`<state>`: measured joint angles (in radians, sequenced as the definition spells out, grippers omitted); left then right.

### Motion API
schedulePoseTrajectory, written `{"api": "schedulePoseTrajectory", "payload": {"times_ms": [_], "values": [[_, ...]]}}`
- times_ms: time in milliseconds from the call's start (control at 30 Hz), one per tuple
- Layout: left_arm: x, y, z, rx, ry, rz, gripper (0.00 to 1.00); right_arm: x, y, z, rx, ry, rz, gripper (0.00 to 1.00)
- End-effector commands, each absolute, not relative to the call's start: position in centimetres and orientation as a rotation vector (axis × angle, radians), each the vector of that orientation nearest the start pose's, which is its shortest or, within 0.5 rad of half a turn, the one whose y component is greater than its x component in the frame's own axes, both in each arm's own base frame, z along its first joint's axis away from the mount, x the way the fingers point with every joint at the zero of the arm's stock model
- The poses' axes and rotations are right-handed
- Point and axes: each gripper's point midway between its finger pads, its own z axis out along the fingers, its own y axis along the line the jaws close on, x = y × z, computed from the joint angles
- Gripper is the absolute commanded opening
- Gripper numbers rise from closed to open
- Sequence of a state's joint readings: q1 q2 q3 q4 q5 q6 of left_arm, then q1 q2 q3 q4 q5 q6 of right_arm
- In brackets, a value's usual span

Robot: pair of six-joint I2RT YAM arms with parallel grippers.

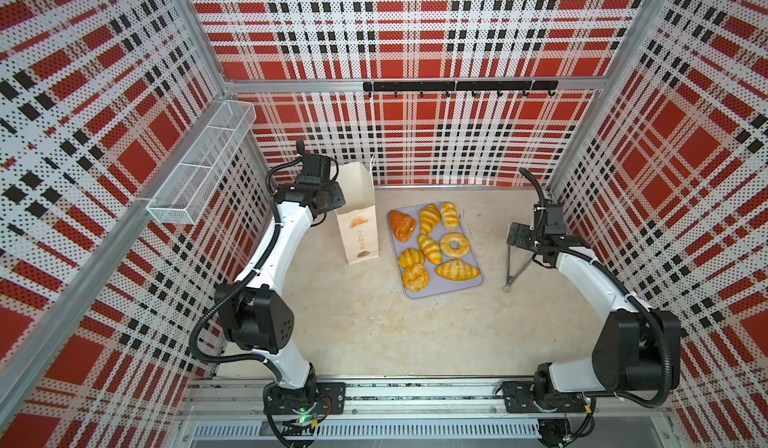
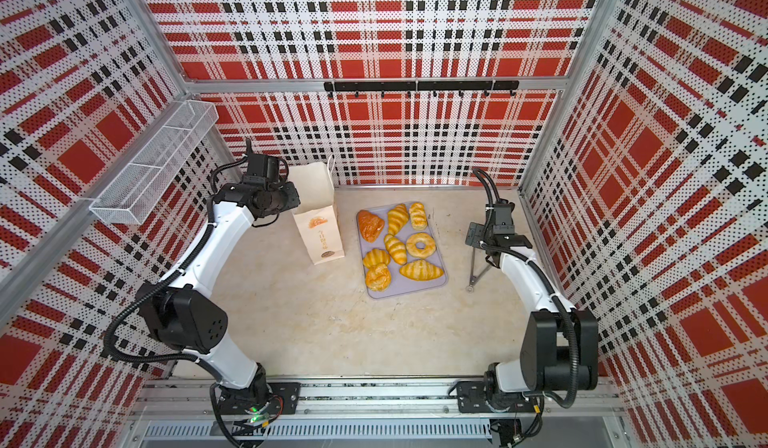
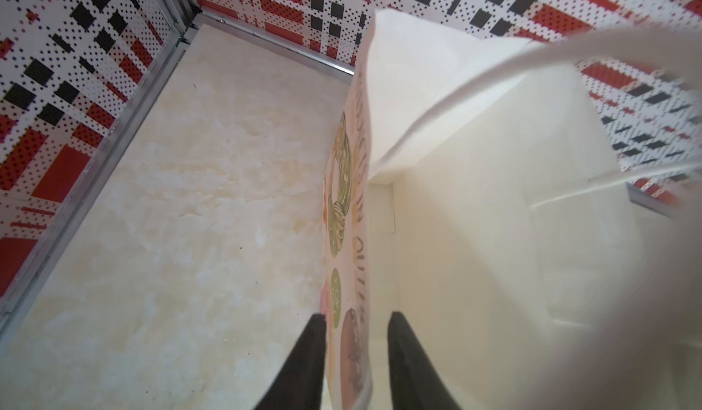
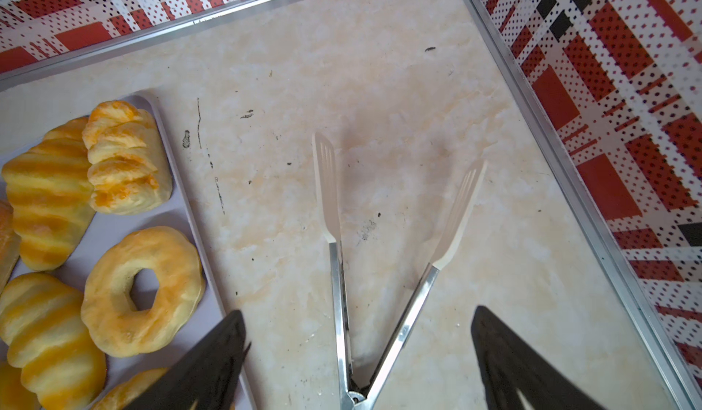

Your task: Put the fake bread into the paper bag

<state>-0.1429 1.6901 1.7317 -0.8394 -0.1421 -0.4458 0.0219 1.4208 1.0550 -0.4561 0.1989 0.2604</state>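
The paper bag stands upright at the back left of the table, mouth open. My left gripper reaches down at its rim, one finger outside the printed wall and one inside the bag. The outer finger touches the paper and a narrow gap shows at the inner one. Several pieces of fake bread lie on a lilac tray, among them a reddish-brown croissant and a bagel. My right gripper hangs open to the right of the tray, holding nothing.
Metal tongs with cream tips lie spread on the table under the right gripper, near the right wall. A white wire-mesh basket hangs on the left wall. A black hook rail runs along the back wall.
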Motion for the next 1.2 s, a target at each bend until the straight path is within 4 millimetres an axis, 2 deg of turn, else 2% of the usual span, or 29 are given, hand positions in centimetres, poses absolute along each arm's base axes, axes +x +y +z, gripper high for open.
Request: {"api": "schedulePoseTrajectory", "payload": {"times_ms": [0,133,233,333,600,767,1167], "values": [[46.6,-3.6,28.3,-0.452,2.288,-0.150,0.23,38.4,-3.0,16.6,0.424,2.347,-0.128,0.94],[46.6,-3.0,28.7,-0.460,2.273,-0.152,0.13,38.1,-2.5,16.1,0.434,2.364,-0.083,0.92],[46.4,-2.4,28.9,-0.472,2.268,-0.157,0.09,38.2,-1.7,16.0,0.423,2.370,-0.020,0.88],[46.3,-1.8,28.9,-0.481,2.261,-0.171,0.08,38.3,-0.8,15.8,0.385,2.378,-0.004,0.87],[45.4,-0.1,28.5,-0.510,2.267,-0.165,0.07,37.4,-0.8,14.3,0.429,2.460,-0.058,0.86],[44.8,0.8,28.3,-0.523,2.267,-0.153,0.07,36.8,-1.7,13.6,0.502,2.465,-0.115,0.86],[44.5,0.9,28.2,-0.503,2.271,-0.161,0.09,34.3,-3.6,11.0,0.646,2.529,-0.271,0.78]]}}
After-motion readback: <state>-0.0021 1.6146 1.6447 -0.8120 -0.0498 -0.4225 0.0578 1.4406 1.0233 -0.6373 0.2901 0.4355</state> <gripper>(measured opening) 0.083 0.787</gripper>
